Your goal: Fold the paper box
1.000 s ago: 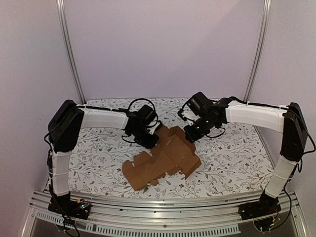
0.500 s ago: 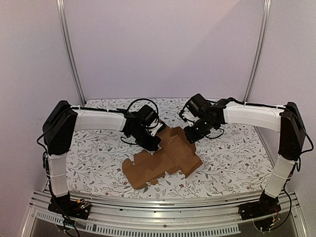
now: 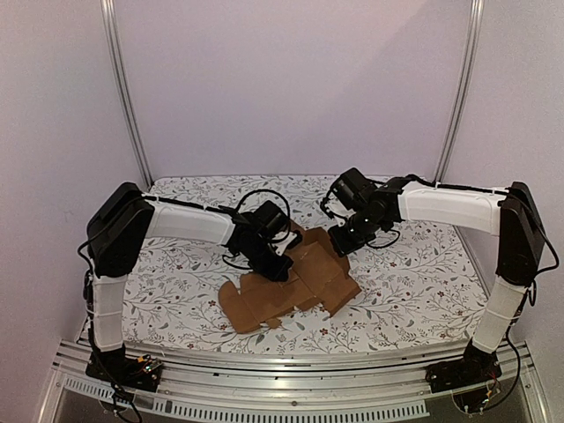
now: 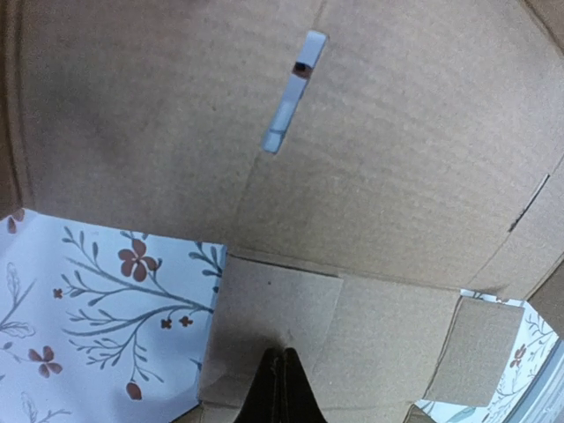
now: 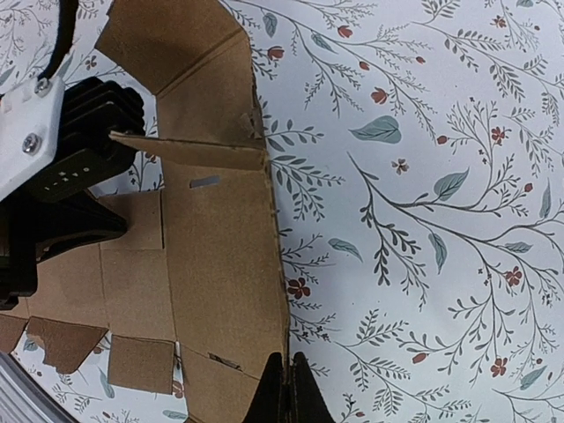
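While only right claw (image 5: 286,381) pinches, matte brown paper box (image 3: 304,282) — corrugated, creased, slotted.

Legible markings: none in any view.
The paper box (image 3: 295,284) shows plain brown cardboard without print. The table cover (image 3: 176,282) carries only a leaf-and-flower pattern. Any label on the arm housings is too small to read.
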